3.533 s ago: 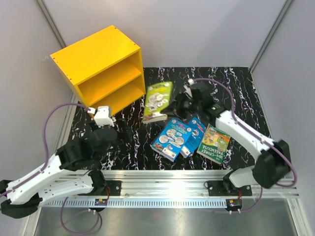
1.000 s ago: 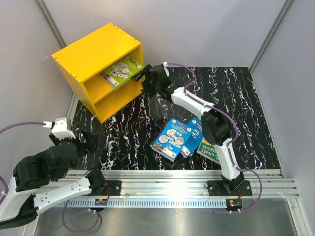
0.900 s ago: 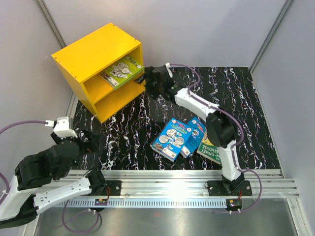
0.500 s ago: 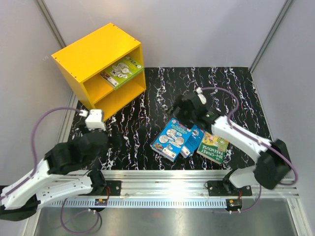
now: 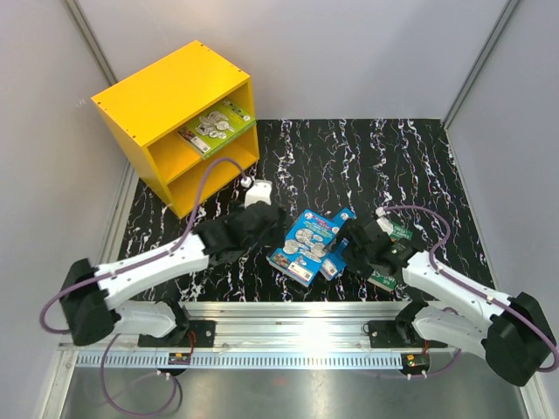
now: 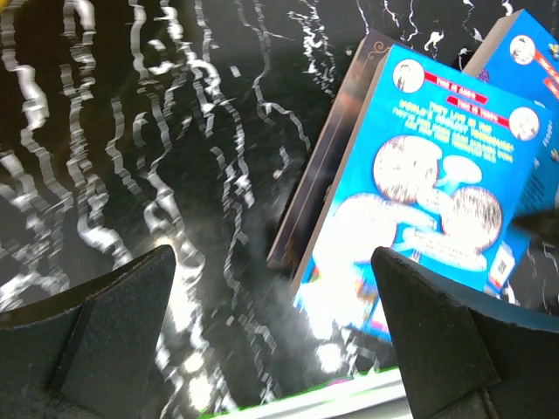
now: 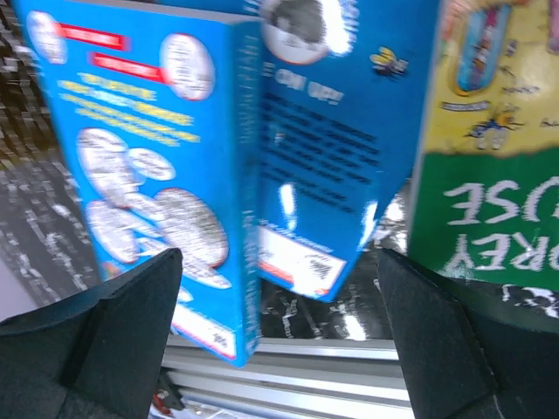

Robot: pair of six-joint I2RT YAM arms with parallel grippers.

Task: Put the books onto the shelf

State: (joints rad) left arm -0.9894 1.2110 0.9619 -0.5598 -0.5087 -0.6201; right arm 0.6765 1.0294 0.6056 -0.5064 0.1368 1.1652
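The yellow shelf point(image 5: 166, 96) is set on the black marbled table top point(image 5: 349, 157), well apart from the upper blue book point(image 5: 305, 243), to its far left. Its open front is divided into 2 compartments by 1 middle board. 1 lime-green book point(image 5: 216, 127) is laid flat in the upper compartment, with a corner past the front edge. Nothing can be made out in the lower compartment.

The left gripper point(image 6: 272, 262) is held just left of the upper blue book, well above the table. Its jaws are spread as wide as they go, and nothing is gripped. In the left wrist view, bare table and the left edge of the upper blue book are seen between the fingers.

The upper blue book lies flat, on top of the other books of the pile. A dark book point(image 6: 327, 188) is seen under it, with only a strip of cover showing along the left side. A 2nd blue book point(image 5: 343, 223) is partly covered by the upper one, with its right part sticking out to the right.

The right gripper point(image 7: 278, 262) is held just right of the upper blue book, over the 2nd blue book. Its jaws are likewise fully spread, and no book is held. In the right wrist view, both blue covers are seen between the fingers.

A green book point(image 7: 498, 175) lies flat furthest right of the upper blue book, just beside the 2nd blue book. It is largely hidden by the right arm in the top view.
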